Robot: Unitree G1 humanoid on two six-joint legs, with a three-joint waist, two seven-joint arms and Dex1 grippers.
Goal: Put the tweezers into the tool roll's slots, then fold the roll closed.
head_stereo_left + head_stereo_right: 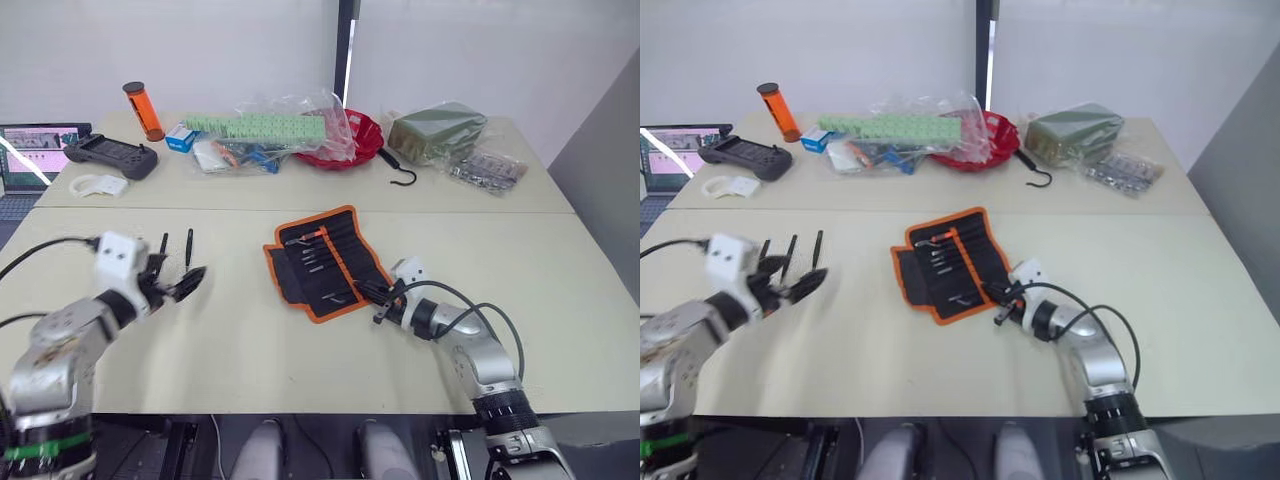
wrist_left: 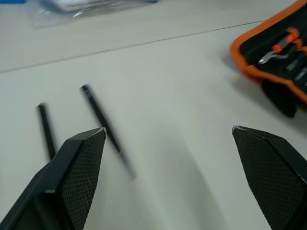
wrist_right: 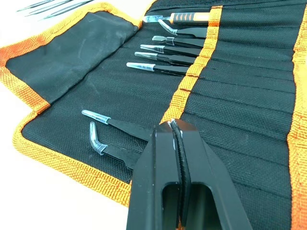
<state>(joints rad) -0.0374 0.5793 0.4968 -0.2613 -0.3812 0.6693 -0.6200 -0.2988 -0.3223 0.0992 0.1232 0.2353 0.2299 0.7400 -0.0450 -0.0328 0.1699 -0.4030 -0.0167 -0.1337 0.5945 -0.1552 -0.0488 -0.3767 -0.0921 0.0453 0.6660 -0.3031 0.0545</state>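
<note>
1. Black fabric tool roll (image 1: pixel 325 262) lies open at mid-surface, several tweezers (image 3: pixel 158 56) already seated in its slots (image 3: pixel 240 72).
2. Right claw (image 1: pixel 377 297) rests at the roll's near right edge, fingers pressed together, holding nothing visible.
3. Left claw (image 2: pixel 175 177) gapes wide and empty over three loose tweezers (image 1: pixel 176 249), well left of the roll.
4. Risk: slim tweezers may slip on pickup; folding early would leave them out.

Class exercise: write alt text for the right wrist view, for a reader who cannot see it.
The right end effector, shut, hovers over the open tool roll, where several tweezers sit tucked in slots along the orange inner strip.
</note>
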